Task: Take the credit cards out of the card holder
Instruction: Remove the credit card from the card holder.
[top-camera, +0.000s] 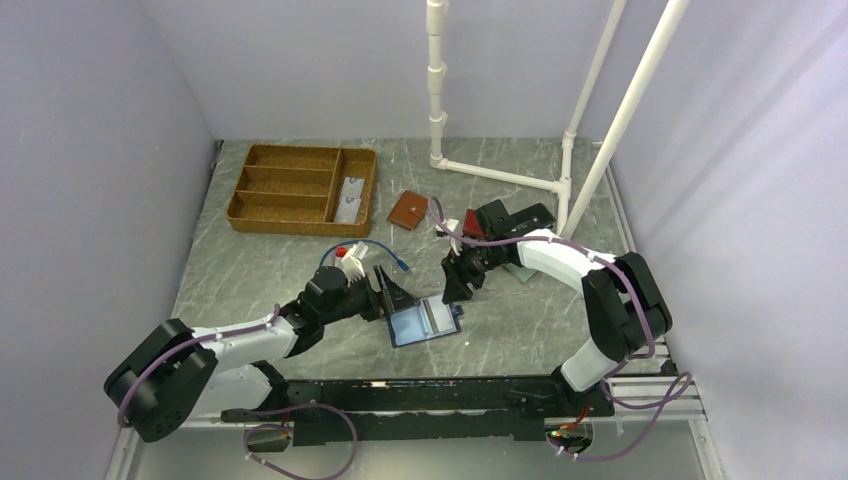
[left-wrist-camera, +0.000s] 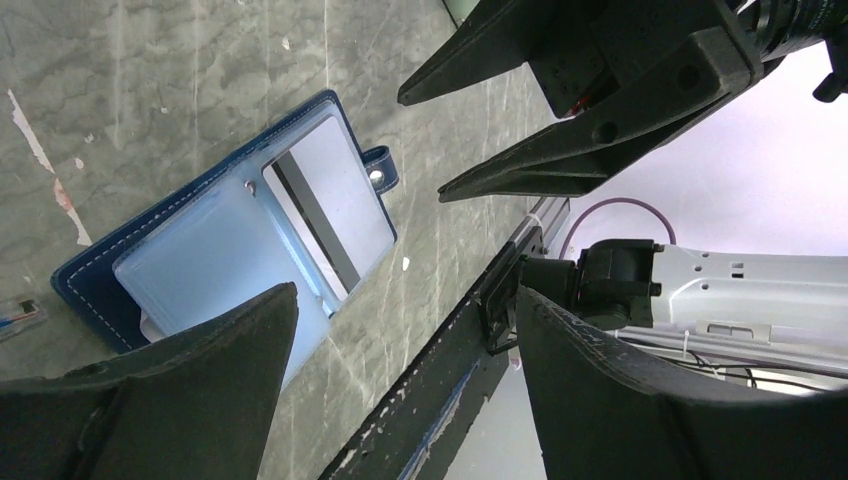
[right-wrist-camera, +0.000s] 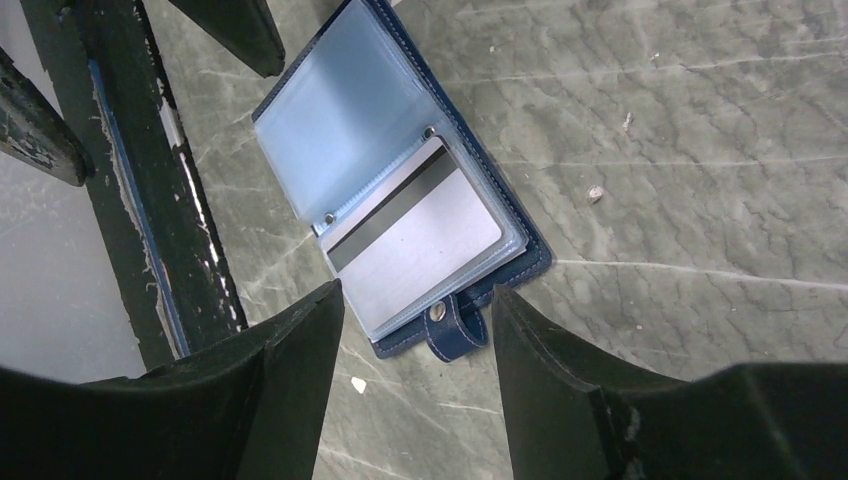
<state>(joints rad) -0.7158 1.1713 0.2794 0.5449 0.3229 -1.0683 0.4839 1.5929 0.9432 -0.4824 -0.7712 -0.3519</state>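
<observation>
The navy blue card holder (top-camera: 424, 322) lies open on the table between both arms, with its glossy blue sleeves facing up and its snap tab (right-wrist-camera: 455, 326) sticking out. A pale grey credit card (right-wrist-camera: 420, 243) with a dark stripe sits inside the sleeve on the tab side and also shows in the left wrist view (left-wrist-camera: 335, 215). My left gripper (top-camera: 392, 293) hovers open at the holder's left edge (left-wrist-camera: 405, 300), holding nothing. Open as well, my right gripper (top-camera: 462, 285) hangs just above the tab end (right-wrist-camera: 418, 290), and its two fingers (left-wrist-camera: 520, 165) show in the left wrist view.
A wicker tray (top-camera: 300, 188) with compartments stands at the back left, with a pale flat item in one. A tan-brown wallet (top-camera: 407, 210) lies beside it. White pipes (top-camera: 500, 175) stand at the back right. A black rail (top-camera: 420, 395) runs along the near edge.
</observation>
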